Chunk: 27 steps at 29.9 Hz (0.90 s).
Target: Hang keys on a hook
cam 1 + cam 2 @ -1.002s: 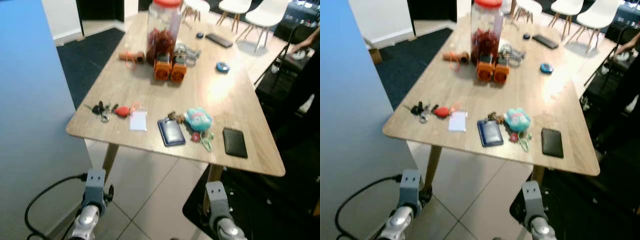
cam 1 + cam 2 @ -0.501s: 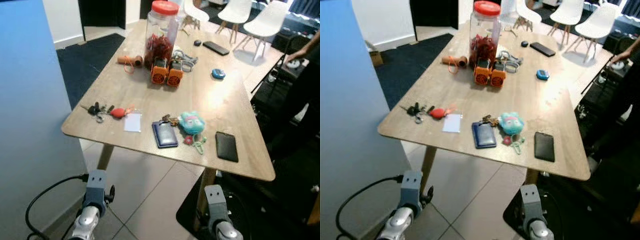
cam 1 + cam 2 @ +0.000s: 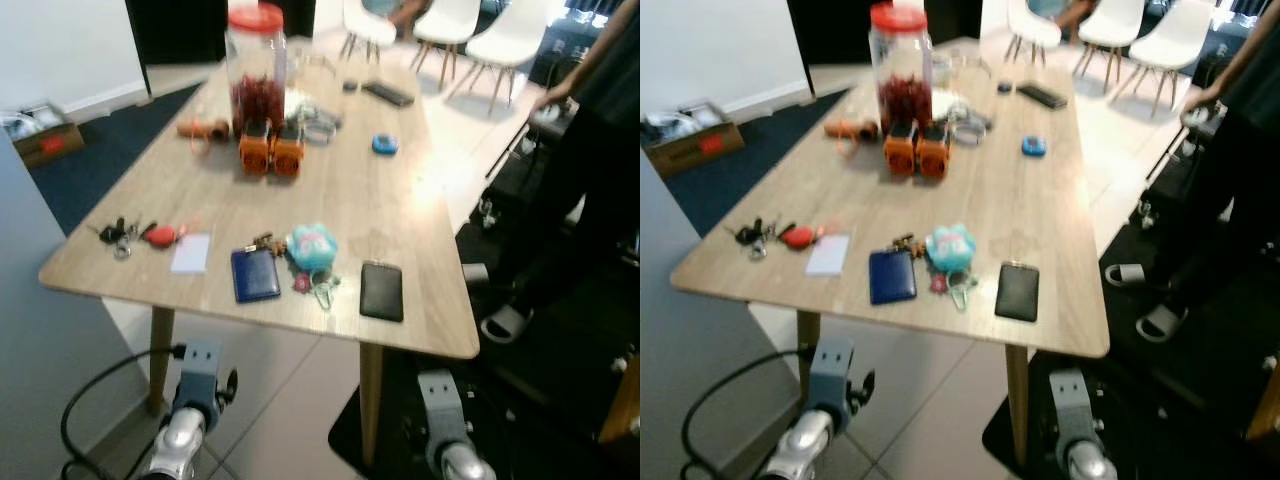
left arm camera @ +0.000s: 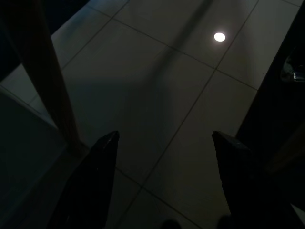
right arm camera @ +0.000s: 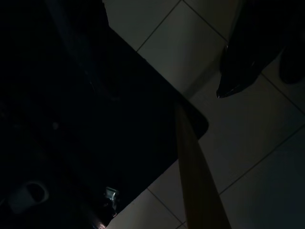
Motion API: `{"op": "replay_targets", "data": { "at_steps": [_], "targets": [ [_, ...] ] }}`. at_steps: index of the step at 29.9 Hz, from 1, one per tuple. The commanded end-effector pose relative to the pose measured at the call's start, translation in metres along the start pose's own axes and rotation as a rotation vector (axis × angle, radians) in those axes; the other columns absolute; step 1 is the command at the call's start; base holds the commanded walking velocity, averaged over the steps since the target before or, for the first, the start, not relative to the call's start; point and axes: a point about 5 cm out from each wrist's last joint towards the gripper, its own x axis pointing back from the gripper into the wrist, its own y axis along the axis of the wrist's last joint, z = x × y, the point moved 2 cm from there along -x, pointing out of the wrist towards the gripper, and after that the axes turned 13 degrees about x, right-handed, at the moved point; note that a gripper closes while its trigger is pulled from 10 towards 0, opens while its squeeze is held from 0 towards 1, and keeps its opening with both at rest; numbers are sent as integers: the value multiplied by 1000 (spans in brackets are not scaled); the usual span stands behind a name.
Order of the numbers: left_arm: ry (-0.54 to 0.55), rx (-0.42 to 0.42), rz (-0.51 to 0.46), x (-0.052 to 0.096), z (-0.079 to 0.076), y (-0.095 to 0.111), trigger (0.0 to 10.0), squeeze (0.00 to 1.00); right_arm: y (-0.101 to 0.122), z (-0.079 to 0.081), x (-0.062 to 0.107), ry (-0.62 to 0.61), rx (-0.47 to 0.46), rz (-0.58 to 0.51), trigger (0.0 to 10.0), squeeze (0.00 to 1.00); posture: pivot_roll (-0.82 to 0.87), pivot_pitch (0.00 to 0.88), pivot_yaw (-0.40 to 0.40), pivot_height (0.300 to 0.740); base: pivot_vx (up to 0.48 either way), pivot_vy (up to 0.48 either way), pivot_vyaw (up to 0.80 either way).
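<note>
Keys [image 3: 122, 235] shifted left; camera turned

1. A wooden table [image 3: 1040, 215] stood ahead of both arms, whose jaws hung out of sight below its near edge.
2. Keys [image 3: 752, 236] with a red tag [image 3: 798, 236] lay at the near left corner, above the left arm [image 3: 815, 415].
3. A blue wallet [image 3: 892, 276], teal plush [image 3: 951, 245] and black wallet [image 3: 1018, 292] lay to the right of the keys.
4. A red-lidded jar [image 3: 900, 65] stood farther back.
</note>
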Motion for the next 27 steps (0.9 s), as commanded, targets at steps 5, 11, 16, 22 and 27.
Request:
{"op": "replay_targets", "data": {
  "at_steps": [5,11,16,22,27],
  "targets": [
    [-8,4,31,2,-2,-7,10000,0,-4,1,1,-3,-12,16,10000,0,92,27,-86,740,0,0,0],
    [-24,-51,30,1,-4,-6,10000,0,-5,1,2,-4,-13,18,10000,0,92,30,-85,740,0,0,0],
    [-25,-75,44,1,-5,-8,10000,0,-6,2,2,-3,-14,19,10000,0,93,30,-82,740,0,-480,0],
    [-4,-12,43,1,-1,-7,10000,0,-6,2,2,-7,-21,21,10000,0,93,29,-79,740,0,-160,0],
    [-4,-17,43,1,1,-7,10000,0,-7,2,2,-8,-24,24,10000,0,93,30,-77,740,0,0,0]
  ]
}}
